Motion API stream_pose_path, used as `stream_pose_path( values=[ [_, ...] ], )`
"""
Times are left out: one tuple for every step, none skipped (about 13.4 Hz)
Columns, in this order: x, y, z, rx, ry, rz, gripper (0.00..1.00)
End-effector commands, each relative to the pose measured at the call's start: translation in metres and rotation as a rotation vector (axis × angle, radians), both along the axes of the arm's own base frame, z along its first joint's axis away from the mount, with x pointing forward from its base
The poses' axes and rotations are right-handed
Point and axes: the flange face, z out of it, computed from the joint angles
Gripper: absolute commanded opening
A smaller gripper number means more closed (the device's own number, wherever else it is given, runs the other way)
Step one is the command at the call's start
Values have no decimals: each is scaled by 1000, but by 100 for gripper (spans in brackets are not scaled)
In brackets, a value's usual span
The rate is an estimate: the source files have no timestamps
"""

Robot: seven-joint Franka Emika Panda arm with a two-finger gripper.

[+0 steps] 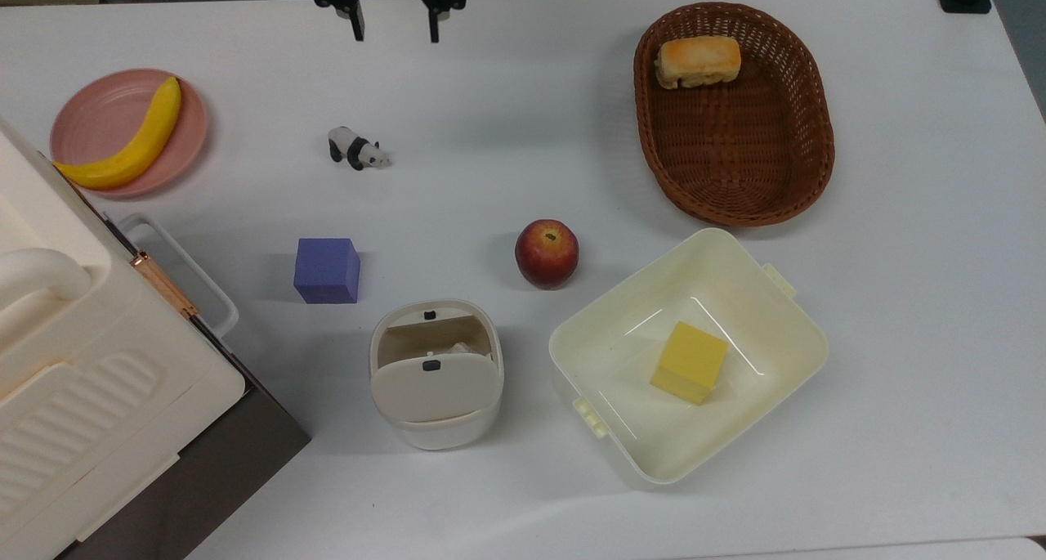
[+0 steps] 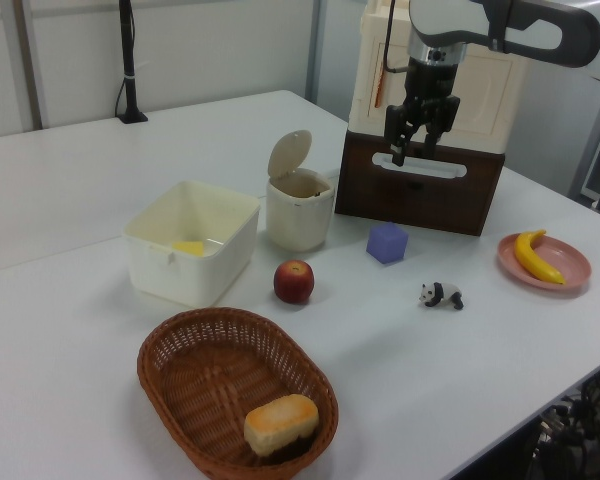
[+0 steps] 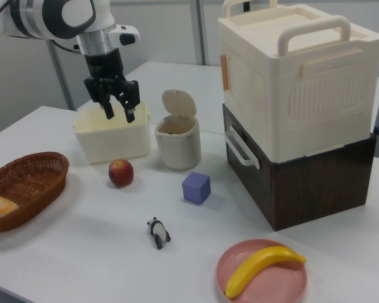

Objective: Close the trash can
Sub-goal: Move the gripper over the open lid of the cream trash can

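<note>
Currently the small cream-white rounded plastic trash can (image 1: pixel 435 376) stands on the white surface (image 1: pixel 507 135) with its hinged beige lid (image 3: pixel 179 103) tipped up, so the mouth is uncovered. In the top view it sits between the blue-violet cube (image 1: pixel 326 270) and the larger cream square plastic tub (image 1: pixel 688 356), which holds a yellow block (image 1: pixel 690 362); a red apple (image 1: pixel 546 253) lies near it, towards the top view's upper right. Something pale seems to lie inside the can, though it is too unclear to name.

High above the surface, the black two-finger gripper (image 3: pixel 117 105) hangs with its fingers (image 3: pixel 130 106) spread apart and nothing between them, well away from the can. In the right view it appears in front of the tub, to the can's left.

A big cream ribbed box with a handle (image 3: pixel 297 69) rests on a dark brown base (image 3: pixel 303 177) beside the can. A small panda figure (image 1: pixel 356 149) stands on the open surface.
</note>
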Motion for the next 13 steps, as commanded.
stream_pose_path(
  values=[
    [2, -1, 3, 24, -42, -28, 0],
    [4, -1, 2, 22, -44, -27, 0],
    [4, -1, 1, 22, -42, -24, 0],
    [5, -1, 2, 22, -51, -21, 0],
    [8, -1, 2, 23, -71, -25, 0],
    [11, -1, 2, 23, -91, -25, 0],
    [16, 0, -2, 21, -101, -24, 0],
    [20, -3, -4, 21, -117, -29, 0],
    [32, -6, -9, 31, -164, -39, 0],
    [39, -5, -11, 36, -201, -37, 0],
    [50, -1, -15, 31, -245, -30, 0],
    [61, 4, -5, 30, -309, -20, 0],
    [72, 12, -1, 30, -350, -2, 0]
  ],
)
